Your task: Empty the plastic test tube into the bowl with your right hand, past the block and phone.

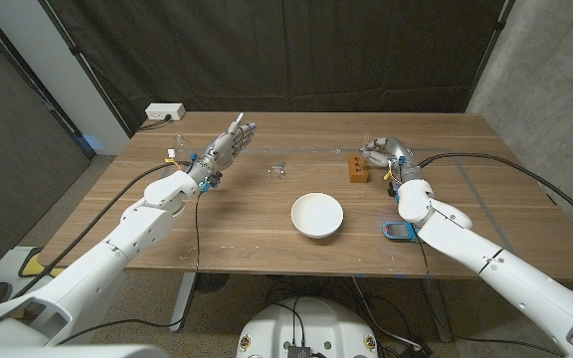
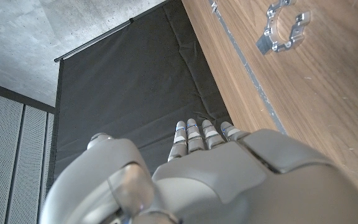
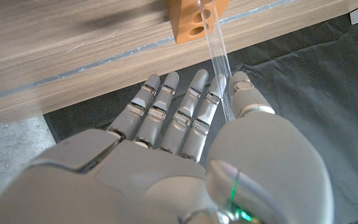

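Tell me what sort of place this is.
Probably a robotics lab or test cell: a black curtain hangs behind the wooden table, bare concrete wall stands beside it, and a white power strip sits at the table's far corner.

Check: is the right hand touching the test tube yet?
Touching. The right wrist view shows the test tube pinched between the right hand's thumb and a finger.

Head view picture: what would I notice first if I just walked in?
The white bowl in the middle of the wooden table, between two long robot arms. The right hand reaches over the orange wooden block, its fingers touching a clear plastic test tube standing in the block. The left hand hangs open above the table's far left.
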Controlling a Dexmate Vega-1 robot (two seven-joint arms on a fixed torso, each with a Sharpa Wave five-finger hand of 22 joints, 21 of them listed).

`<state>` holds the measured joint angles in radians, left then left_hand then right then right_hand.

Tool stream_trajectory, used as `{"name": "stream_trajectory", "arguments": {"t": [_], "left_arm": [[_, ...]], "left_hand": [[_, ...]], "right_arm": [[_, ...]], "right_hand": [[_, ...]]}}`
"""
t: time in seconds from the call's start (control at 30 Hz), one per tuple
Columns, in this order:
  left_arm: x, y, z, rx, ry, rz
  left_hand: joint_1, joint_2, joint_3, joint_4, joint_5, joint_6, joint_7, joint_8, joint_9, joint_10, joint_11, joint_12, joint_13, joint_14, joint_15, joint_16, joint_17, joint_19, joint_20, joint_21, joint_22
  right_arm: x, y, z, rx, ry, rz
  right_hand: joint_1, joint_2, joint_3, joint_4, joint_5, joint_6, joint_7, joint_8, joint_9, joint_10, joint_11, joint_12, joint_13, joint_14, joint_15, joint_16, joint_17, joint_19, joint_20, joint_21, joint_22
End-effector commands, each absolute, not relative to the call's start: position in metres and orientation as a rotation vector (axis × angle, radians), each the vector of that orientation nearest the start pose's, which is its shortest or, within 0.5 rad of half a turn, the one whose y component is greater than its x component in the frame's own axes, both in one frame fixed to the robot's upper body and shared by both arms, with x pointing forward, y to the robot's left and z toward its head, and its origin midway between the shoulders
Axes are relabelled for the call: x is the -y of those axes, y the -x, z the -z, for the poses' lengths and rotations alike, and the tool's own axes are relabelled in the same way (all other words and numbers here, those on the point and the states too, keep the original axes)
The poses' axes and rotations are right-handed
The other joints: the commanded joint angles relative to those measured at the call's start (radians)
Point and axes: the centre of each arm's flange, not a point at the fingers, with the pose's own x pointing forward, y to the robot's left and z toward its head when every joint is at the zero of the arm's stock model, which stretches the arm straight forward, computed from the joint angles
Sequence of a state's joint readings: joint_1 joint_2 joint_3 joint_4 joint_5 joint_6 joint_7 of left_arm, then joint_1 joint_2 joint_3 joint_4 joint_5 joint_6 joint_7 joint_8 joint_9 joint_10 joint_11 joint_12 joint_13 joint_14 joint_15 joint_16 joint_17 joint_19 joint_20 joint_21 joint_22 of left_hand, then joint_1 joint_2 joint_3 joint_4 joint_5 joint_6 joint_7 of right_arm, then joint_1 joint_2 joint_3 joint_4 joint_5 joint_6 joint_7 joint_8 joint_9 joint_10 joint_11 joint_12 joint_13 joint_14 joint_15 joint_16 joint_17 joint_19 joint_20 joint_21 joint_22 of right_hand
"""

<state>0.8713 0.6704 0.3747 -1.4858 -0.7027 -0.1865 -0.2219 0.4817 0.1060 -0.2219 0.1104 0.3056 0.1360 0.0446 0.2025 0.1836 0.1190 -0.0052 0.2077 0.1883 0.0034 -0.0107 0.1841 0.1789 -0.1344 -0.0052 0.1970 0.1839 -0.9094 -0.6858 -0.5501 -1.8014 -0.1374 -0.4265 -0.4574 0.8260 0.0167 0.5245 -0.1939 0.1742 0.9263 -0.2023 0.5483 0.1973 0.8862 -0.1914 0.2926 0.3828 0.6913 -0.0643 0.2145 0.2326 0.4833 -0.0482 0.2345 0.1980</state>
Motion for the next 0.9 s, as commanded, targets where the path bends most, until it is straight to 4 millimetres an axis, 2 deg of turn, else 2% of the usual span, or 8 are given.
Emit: {"name": "stream_trajectory", "arguments": {"t": [0.03,0.4,0.5,0.63,0.9], "left_arm": [[-0.2823,-0.6211,0.0038,0.571,-0.100,0.447],[-0.2824,-0.6247,0.0007,0.578,-0.096,0.445],[-0.2820,-0.6252,0.0004,0.578,-0.094,0.447],[-0.2815,-0.6266,0.0018,0.575,-0.091,0.449],[-0.2795,-0.6283,0.0022,0.574,-0.090,0.455]], "left_hand": [[0.005,0.004,-0.009,0.002,-0.002,0.009,-0.001,-0.001,0.005,0.004,-0.001,-0.002,0.002,0.003,0.003,0.004,0.004,-0.007,0.001,0.007,0.002],[0.006,0.005,-0.011,0.002,-0.002,0.009,-0.001,-0.001,0.005,0.004,-0.001,-0.002,0.002,0.002,0.004,0.004,0.004,-0.008,0.001,0.007,0.002],[0.006,0.005,-0.011,0.002,-0.002,0.010,-0.001,-0.001,0.005,0.004,-0.001,-0.003,0.002,0.003,0.003,0.004,0.004,-0.008,0.001,0.007,0.002],[0.006,0.005,-0.012,0.002,-0.002,0.009,-0.003,-0.001,0.005,0.005,-0.002,-0.002,0.002,0.002,0.003,0.004,0.004,-0.007,0.003,0.007,0.002],[0.007,0.006,-0.013,0.002,-0.002,0.010,-0.003,-0.001,0.005,0.005,0.000,-0.002,0.002,0.003,0.003,0.004,0.004,-0.008,0.004,0.007,0.002]], "right_arm": [[0.2444,-0.6041,0.0279,0.485,0.852,0.283],[0.2450,-0.6040,0.0320,0.466,0.844,0.285],[0.2451,-0.6035,0.0323,0.462,0.846,0.281],[0.2448,-0.6023,0.0333,0.455,0.856,0.277],[0.2448,-0.6011,0.0356,0.455,0.871,0.264]], "right_hand": [[0.003,0.013,0.038,0.040,0.008,0.029,-0.019,0.052,0.004,-0.005,0.000,0.001,0.003,0.008,-0.098,0.002,0.001,0.000,-0.019,-0.001,0.001],[0.006,0.015,0.043,0.038,0.011,0.027,-0.019,0.049,0.004,-0.015,0.001,-0.002,0.003,0.002,-0.094,-0.003,-0.003,-0.006,-0.015,-0.004,0.001],[0.002,0.012,0.042,0.040,0.011,0.017,-0.018,0.045,0.004,-0.021,0.004,-0.004,0.003,0.001,-0.092,-0.004,-0.004,-0.015,-0.003,-0.007,0.001],[-0.020,0.001,0.035,0.049,0.011,-0.021,-0.006,0.029,0.006,-0.044,0.007,-0.012,0.003,-0.014,-0.083,-0.012,-0.007,-0.027,0.024,-0.011,0.002],[-0.055,-0.018,0.024,0.057,0.011,-0.104,-0.004,-0.002,0.016,-0.078,0.020,-0.022,0.003,-0.033,-0.067,-0.018,-0.010,-0.040,0.038,-0.014,0.003]]}}
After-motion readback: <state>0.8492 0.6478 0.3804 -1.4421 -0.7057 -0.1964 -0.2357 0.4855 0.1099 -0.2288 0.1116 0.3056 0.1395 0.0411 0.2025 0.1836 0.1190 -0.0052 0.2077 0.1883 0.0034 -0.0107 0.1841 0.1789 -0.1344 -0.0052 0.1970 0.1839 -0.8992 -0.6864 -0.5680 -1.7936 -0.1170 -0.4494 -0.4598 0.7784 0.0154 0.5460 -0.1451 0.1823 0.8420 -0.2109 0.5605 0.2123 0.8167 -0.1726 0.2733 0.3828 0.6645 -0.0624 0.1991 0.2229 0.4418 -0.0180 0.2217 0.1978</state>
